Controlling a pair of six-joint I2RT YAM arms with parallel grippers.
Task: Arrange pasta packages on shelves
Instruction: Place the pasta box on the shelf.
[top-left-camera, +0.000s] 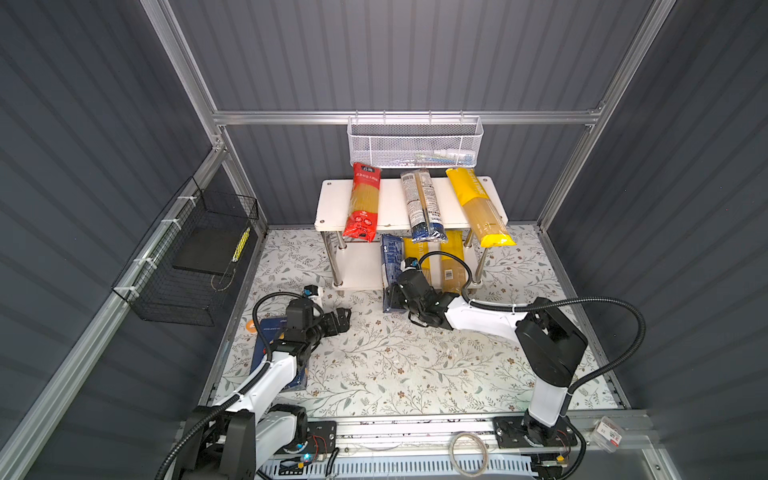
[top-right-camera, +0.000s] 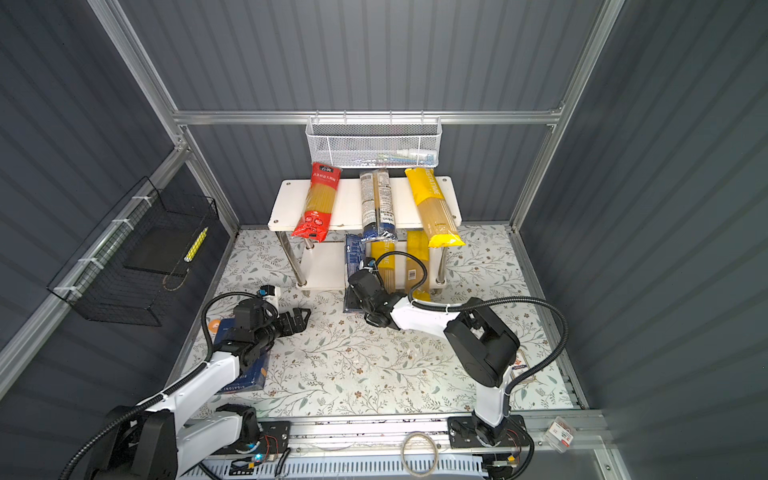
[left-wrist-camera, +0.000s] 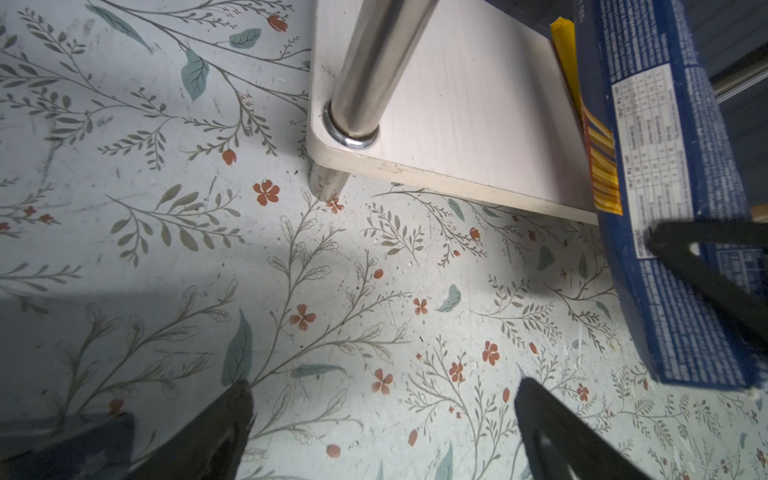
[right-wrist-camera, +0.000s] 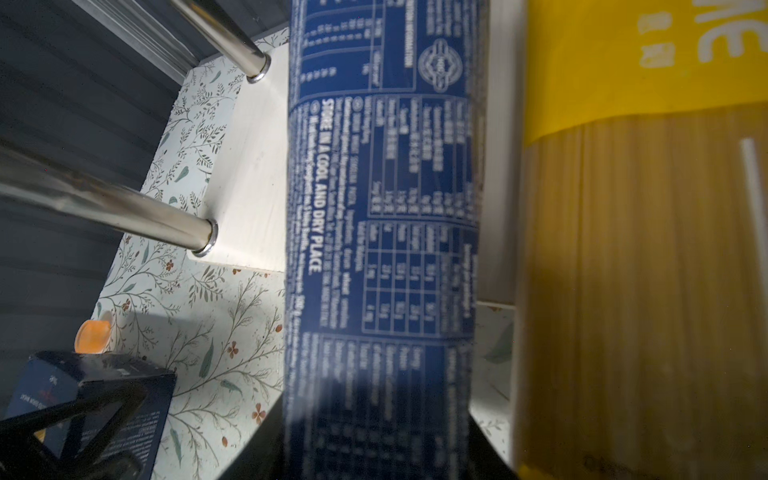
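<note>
Dark-blue narrow pasta box (right-wrist-camera: 382, 208), printed "STORE IN A COOL AND DRY PLACE", lies partly on the lower board (top-left-camera: 359, 266) of your white two-tier chrome-legged shelves (top-left-camera: 332, 203), clamped in the right gripper (top-left-camera: 392, 300); your left gripper (top-left-camera: 343, 318) gapes wide, empty, in front of the shelves

Both top views hang high over the front of the cell, tilted down toward the back wall. They're wide enough to fit the whole floral-print mat (top-left-camera: 395, 365) with the small white two-tier rack on chrome tube legs (top-left-camera: 332, 203) at its far side, and they overlap almost totally, just nudged sideways. The left wrist cam sits low and close at the rack's front corner (left-wrist-camera: 457, 104). The right one's jammed against the narrow dark-blue cardboard box (right-wrist-camera: 382, 208) on the lower tier, so both share that box (left-wrist-camera: 648, 145), the board and the long yellow spaghetti bag (right-wrist-camera: 644, 249).
</note>
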